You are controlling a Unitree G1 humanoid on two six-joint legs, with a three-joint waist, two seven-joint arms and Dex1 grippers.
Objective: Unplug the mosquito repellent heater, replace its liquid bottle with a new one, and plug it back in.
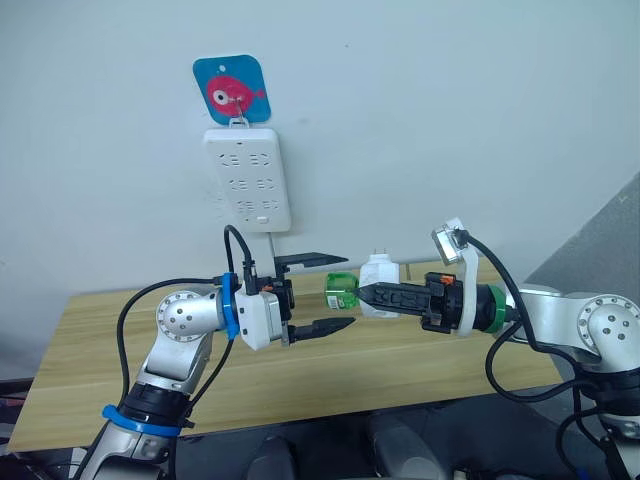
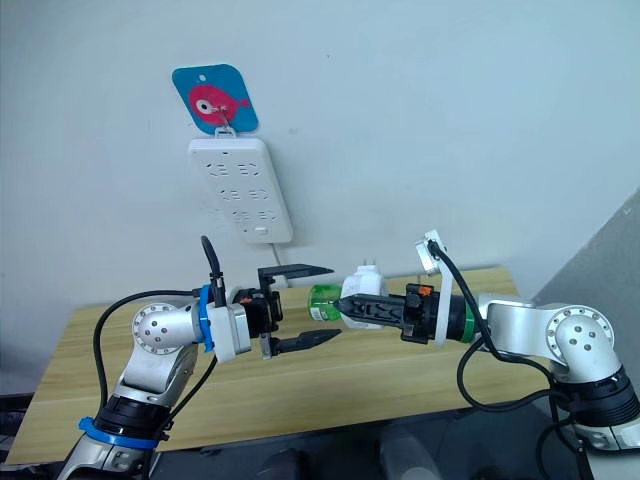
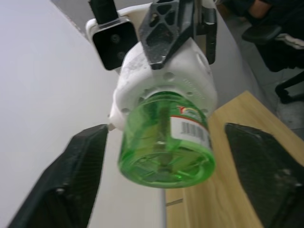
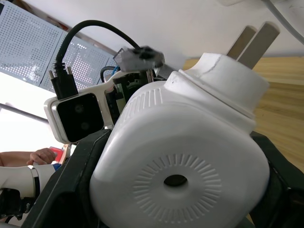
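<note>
Gripping the white mosquito repellent heater [image 1: 380, 272], prongs up, green bottle [image 1: 341, 291] attached, right jaws; left jaws spread.

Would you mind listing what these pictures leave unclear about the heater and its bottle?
- Bottle label text: blurred in the left wrist view.
- Bottle's neck and thread: hidden inside the heater.
- Whether a new bottle lies on the table: arms block part of it.
- Power strip cord's end: behind the left gripper.

Head eyes look down over the table [image 1: 300, 370]; both wrist views closely face the heater [image 4: 190, 156].
</note>
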